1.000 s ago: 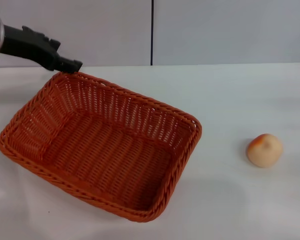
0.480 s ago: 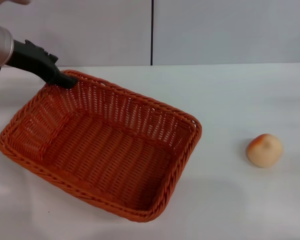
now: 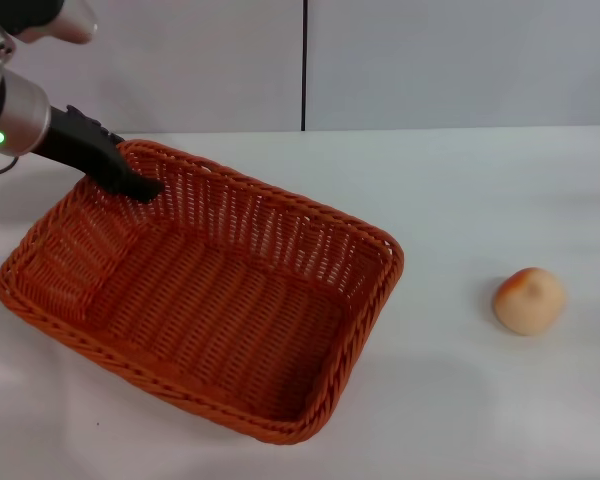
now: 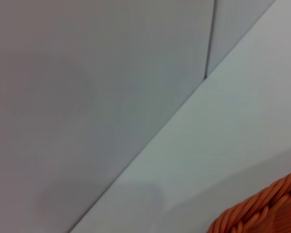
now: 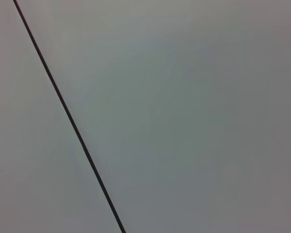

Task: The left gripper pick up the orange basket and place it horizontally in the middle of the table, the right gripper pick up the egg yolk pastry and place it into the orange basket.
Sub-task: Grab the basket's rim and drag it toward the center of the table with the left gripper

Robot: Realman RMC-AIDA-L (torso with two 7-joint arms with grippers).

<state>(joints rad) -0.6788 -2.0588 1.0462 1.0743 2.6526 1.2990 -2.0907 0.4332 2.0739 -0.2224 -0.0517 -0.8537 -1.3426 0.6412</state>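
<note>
The orange basket (image 3: 372,236) lies on the left half of the white table (image 3: 480,180), turned at a slant. My left gripper (image 3: 143,187) reaches in from the upper left. Its black tip is down at the basket's far left corner, against the inside of the rim. A piece of the braided rim (image 4: 262,213) shows at the edge of the left wrist view. The egg yolk pastry (image 3: 529,300) sits alone on the table well to the right of the basket. The right gripper is out of view.
A pale wall with a dark vertical seam (image 3: 304,65) stands behind the table's far edge. The right wrist view shows only that wall and the seam (image 5: 68,119). Bare tabletop lies between basket and pastry.
The left gripper has come down and forward from above the basket's far left corner to the inside of the rim. Basket and pastry have not moved.
</note>
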